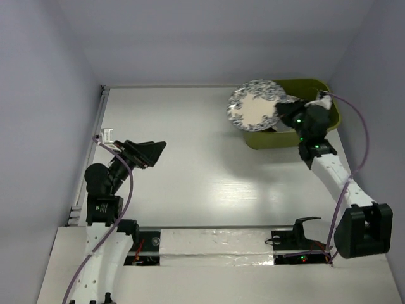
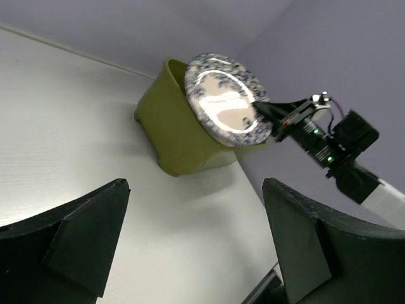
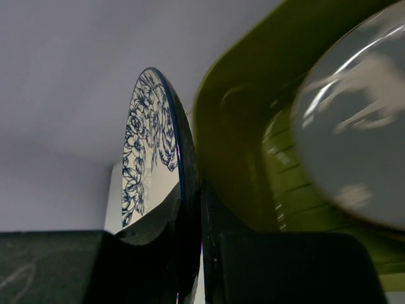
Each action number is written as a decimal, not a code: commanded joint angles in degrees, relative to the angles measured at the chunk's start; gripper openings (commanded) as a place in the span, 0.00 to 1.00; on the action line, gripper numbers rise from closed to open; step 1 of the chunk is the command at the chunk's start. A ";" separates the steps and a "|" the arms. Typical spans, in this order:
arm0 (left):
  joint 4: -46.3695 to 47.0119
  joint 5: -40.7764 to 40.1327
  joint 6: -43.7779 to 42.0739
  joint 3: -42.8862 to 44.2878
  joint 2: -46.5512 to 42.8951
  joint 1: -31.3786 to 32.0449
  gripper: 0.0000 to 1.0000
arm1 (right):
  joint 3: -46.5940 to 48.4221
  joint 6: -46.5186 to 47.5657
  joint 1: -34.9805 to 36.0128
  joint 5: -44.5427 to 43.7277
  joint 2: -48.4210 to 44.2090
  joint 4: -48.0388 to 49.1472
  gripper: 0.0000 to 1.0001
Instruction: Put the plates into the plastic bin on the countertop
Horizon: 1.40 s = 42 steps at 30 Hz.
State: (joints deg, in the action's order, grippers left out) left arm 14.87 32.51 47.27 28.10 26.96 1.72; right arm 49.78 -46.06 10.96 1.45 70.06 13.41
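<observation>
Blue-white floral plate (image 1: pixel 256 104): tilted on edge, raised over the left rim of the olive-green bin (image 1: pixel 278 140), partly overhanging the white countertop (image 1: pixel 190 183); pinched at its edge by the right gripper (image 1: pixel 283 117), fingers clamped tight on it. Grey plate (image 3: pixel 354 126) with white figures: inside the bin, blurred. Left gripper (image 1: pixel 154 151): well apart at the left side, above the countertop, fingers spread wide, holding nothing. Bin: far right corner of the countertop, beside the lilac wall (image 1: pixel 373 63).
</observation>
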 commanded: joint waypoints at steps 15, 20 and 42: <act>-18.99 -10.18 -21.06 10.83 -1.65 9.18 0.93 | 13.24 2.12 -24.84 9.62 9.91 -7.43 0.00; -21.73 -15.01 -23.80 11.54 -3.23 11.29 0.95 | 13.50 3.08 -25.38 7.35 12.98 -9.19 0.08; -25.16 -20.12 -25.03 10.57 -9.29 15.25 0.99 | 14.22 7.22 -25.38 -2.10 -8.48 -21.34 0.39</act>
State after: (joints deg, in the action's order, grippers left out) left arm -11.42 13.32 22.94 37.54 18.28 16.47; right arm 63.53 -37.85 -13.93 -5.85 71.31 -11.16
